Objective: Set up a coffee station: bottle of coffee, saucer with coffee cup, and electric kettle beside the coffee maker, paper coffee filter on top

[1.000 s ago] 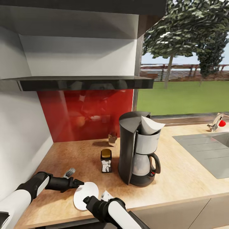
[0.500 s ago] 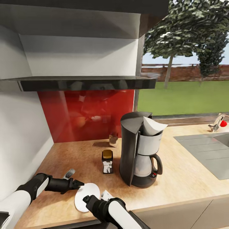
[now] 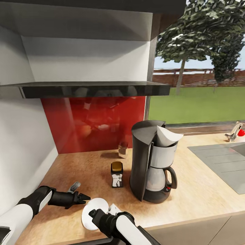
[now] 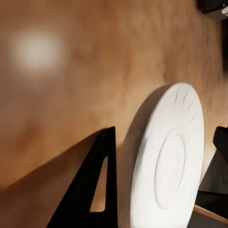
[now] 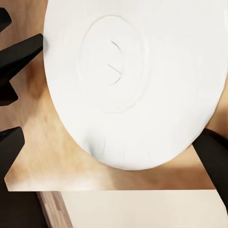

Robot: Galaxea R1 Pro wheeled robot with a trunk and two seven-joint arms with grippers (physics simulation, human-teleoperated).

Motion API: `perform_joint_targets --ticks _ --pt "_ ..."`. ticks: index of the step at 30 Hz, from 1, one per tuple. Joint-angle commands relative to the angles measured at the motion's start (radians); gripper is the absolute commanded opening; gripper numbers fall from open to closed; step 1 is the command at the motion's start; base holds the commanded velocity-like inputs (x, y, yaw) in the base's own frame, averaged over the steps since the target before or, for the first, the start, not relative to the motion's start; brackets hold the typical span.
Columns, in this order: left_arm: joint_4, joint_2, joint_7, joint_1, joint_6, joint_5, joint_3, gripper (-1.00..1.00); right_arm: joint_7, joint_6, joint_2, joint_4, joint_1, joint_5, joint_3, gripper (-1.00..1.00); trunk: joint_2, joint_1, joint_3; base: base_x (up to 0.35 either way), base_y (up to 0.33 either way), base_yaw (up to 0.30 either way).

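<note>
The coffee maker (image 3: 153, 172) stands on the kitchen countertop (image 3: 78, 170) with the paper coffee filter (image 3: 167, 136) poking out of its top. The bottle of coffee (image 3: 116, 174) stands just to its left. At the counter's front edge, the saucer (image 3: 97, 207) (image 4: 171, 166) (image 5: 137, 80) casts a wide shadow. My left gripper (image 3: 87, 197) is open by its rim, with one finger (image 4: 102, 180) beside it. My right gripper (image 3: 92, 213) hovers open over the saucer, its fingers (image 5: 213, 161) spread past both sides. The black kitchen shelf (image 3: 92, 89) hangs above. The coffee cup and electric kettle are out of view.
A small glass (image 3: 122, 149) stands by the red backsplash behind the bottle. The steel sink (image 3: 221, 163) and faucet (image 3: 234, 131) lie at the right. A white wall (image 3: 23, 149) closes the counter's left end. Bare worktop lies between the coffee maker and the sink.
The camera has moved, so the whole scene has slid slightly right and down. The saucer sits a touch lower and further right in the view. Both arms look nearly unmoved.
</note>
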Motion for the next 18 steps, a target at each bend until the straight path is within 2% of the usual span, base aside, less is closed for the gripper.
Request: perform_joint_targets --ticks 1,18 --pt "0.000 0.001 0.083 0.000 -0.016 -0.012 -0.021 1.00 -0.006 0.004 0.000 0.000 -0.001 -0.001 0.000 1.00 -0.002 0.001 -0.003 0.000 0.000 0.000" --pt "0.000 -0.004 0.082 0.001 -0.016 -0.010 -0.015 1.00 -0.006 0.004 0.000 0.000 -0.001 -0.001 0.002 1.00 -0.002 0.001 -0.003 0.000 0.000 0.000"
